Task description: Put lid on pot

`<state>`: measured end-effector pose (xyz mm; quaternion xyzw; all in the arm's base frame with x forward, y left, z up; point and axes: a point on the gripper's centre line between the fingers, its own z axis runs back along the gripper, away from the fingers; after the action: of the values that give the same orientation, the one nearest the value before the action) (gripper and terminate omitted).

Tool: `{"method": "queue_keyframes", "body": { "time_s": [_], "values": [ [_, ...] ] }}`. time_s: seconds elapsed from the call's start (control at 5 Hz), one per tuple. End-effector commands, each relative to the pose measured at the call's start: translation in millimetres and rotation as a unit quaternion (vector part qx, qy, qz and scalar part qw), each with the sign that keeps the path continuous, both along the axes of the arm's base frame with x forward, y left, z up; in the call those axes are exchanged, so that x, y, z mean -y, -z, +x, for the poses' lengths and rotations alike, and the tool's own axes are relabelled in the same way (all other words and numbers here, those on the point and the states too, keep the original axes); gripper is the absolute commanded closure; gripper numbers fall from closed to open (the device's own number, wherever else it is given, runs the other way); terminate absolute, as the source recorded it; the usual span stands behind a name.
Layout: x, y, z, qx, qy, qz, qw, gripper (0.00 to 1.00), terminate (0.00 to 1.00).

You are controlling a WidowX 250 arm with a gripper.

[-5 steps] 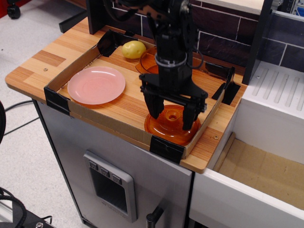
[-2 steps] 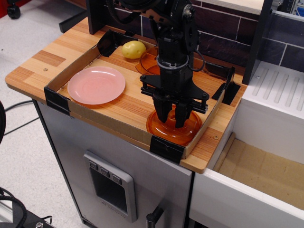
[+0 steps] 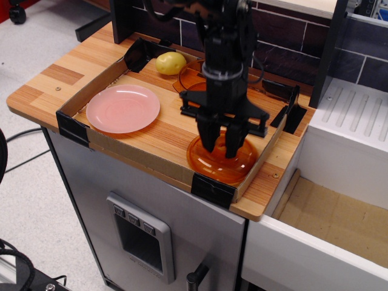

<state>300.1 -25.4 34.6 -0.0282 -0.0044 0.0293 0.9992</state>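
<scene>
Lid gripped at knob, near front-right tray corner

Lid [image 3: 222, 159] sits dome-up at the front-right corner of the cardboard tray [image 3: 108, 150]. My gripper [image 3: 222, 144] is pinched on the centre knob, which my fingers hide. Looks like light, stiff, glossy plastic, probably slippery, so the knob is the only sound hold. Pot [image 3: 193, 80] is behind my arm, mostly hidden, near a potato [image 3: 171, 62]; pink plate [image 3: 123, 108] at left. A second ago my jaws were spread over the knob; now closed.
</scene>
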Motion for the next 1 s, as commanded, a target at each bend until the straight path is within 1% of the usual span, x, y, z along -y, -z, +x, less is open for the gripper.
{"method": "queue_keyframes", "body": {
  "time_s": [0.0, 0.2, 0.4, 0.8],
  "values": [
    [-25, -80, 43, 0.050, -0.029, -0.023, 0.9980, 1.00, 0.00],
    [-40, -85, 57, 0.059, -0.051, -0.010, 0.9969, 1.00, 0.00],
    [-62, -86, 73, 0.063, -0.075, -0.007, 0.9951, 1.00, 0.00],
    [-83, -69, 91, 0.061, -0.087, 0.015, 0.9943, 1.00, 0.00]
  ]
}}
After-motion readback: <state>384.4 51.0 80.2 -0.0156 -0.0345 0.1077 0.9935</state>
